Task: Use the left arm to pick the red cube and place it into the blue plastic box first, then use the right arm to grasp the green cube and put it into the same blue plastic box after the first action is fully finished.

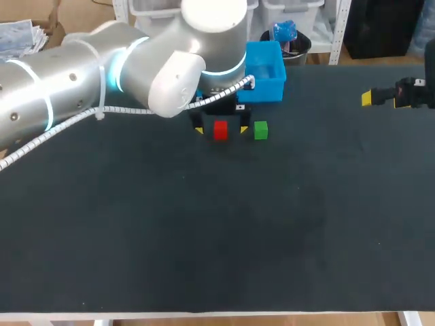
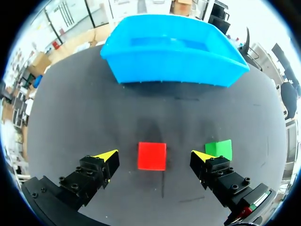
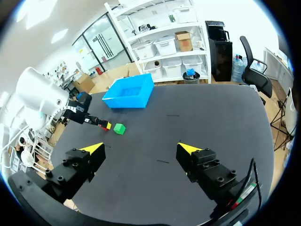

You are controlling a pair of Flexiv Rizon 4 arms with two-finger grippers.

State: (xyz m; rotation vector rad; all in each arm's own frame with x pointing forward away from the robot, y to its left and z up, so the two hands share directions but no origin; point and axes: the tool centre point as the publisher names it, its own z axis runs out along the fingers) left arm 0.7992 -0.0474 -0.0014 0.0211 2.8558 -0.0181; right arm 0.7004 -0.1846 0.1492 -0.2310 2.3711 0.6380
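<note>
The red cube [image 1: 220, 130] [image 2: 152, 156] rests on the black table between the spread fingers of my left gripper [image 1: 221, 129] [image 2: 154, 156], which is open and touches it on neither side. Just outside the gripper's far finger lies the green cube [image 1: 261, 130] [image 2: 219, 149] [image 3: 119, 128]. The blue plastic box [image 1: 265, 80] [image 2: 174, 49] [image 3: 129, 92] stands a short way ahead of the left gripper, with nothing visible inside. My right gripper [image 1: 368, 98] [image 3: 141, 149] hangs open and empty over the table's far right part, well away from both cubes.
The black table top [image 1: 217, 224] stretches bare toward the front edge. My left arm's large silver links [image 1: 102, 68] cross the far left of the table and cover part of the box's left side.
</note>
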